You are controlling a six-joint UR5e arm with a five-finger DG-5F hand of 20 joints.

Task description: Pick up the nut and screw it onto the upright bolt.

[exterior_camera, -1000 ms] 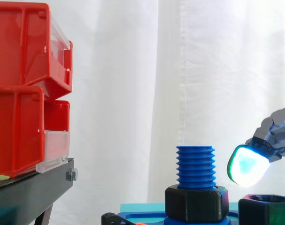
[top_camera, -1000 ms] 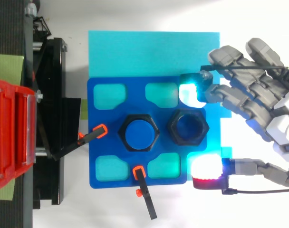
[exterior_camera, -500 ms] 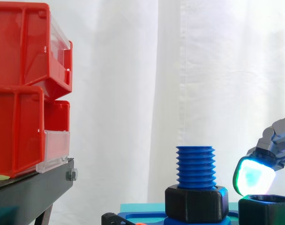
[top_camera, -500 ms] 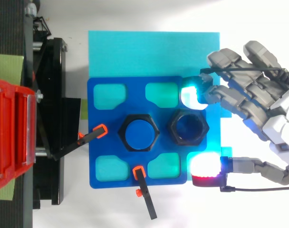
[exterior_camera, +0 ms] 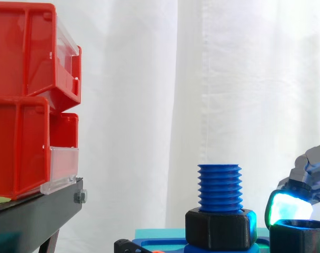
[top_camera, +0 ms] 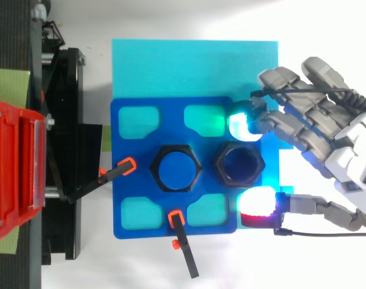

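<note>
Hand [top_camera: 327, 141], centre right of the top view: fingers spread and relaxed, holding nothing. One cyan-glowing pad [top_camera: 243, 123] lay above the loose black nut [top_camera: 237, 164] in the frame and one red-white pad [top_camera: 259, 208] below it, both just beside it; contact could not be made out. Nut: seated on the blue fixture plate [top_camera: 129, 144], right of the upright blue bolt [exterior_camera: 219, 185], which carried a black hex collar [exterior_camera: 219, 227] at its base. Risks, as judged: pads closing off-centre on the hex flats could spin or tip the nut from its seat; a low closure might catch the plate edge; a tilted nut would cross-thread on the bolt.
</note>
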